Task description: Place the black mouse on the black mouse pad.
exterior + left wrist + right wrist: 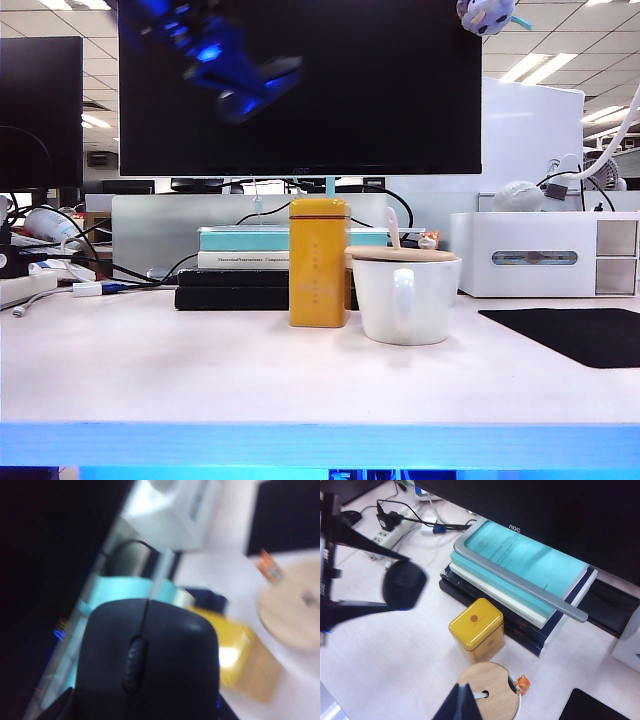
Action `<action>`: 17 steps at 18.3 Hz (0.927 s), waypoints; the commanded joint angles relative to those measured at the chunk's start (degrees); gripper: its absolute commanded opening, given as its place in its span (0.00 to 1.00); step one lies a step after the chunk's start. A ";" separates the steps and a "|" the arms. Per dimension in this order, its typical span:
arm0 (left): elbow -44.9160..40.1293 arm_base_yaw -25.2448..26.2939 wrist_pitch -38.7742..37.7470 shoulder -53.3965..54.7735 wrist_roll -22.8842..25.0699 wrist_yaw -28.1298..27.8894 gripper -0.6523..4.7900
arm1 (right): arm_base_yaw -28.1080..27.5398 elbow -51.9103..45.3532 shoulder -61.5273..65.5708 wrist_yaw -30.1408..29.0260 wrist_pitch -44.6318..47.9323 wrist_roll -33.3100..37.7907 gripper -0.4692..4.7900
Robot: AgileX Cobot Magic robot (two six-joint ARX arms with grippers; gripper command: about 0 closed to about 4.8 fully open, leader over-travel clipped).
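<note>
Aloft, left gripper fingers apparently grasp black mouse; right gripper clenched, empty.

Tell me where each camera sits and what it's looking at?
Exterior: low at the desk edge, facing the monitor; left gripper blurred up high.
Left wrist: on the left arm, looking over the black mouse it holds.
Right wrist: above, looking down; shut right gripper shows.
All three share the yellow tin.

Office workstation: monitor on pale desk, stacked books, power strip, recessed ceiling light panels, neighbouring desks behind.
</note>
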 commanded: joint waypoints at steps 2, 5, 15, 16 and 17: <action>0.42 -5.20 6.14 -0.24 -2.78 -5.86 0.23 | -0.02 0.28 -1.25 2.38 -0.11 -0.55 0.08; 0.42 -8.81 5.49 -0.24 -6.08 -5.90 0.23 | -0.04 1.66 -3.19 2.67 -0.31 -1.46 0.08; 5.53 -16.26 6.01 1.18 -16.33 -9.90 0.23 | -0.07 9.75 -4.57 10.62 -7.17 -1.51 0.08; 6.80 -16.72 5.97 1.99 -17.20 -9.90 0.23 | -0.07 9.77 -4.59 10.60 -7.15 -1.42 0.08; 9.11 -17.33 5.75 3.67 -18.34 -9.81 0.23 | -0.07 9.77 -4.59 10.62 -7.17 -1.05 0.08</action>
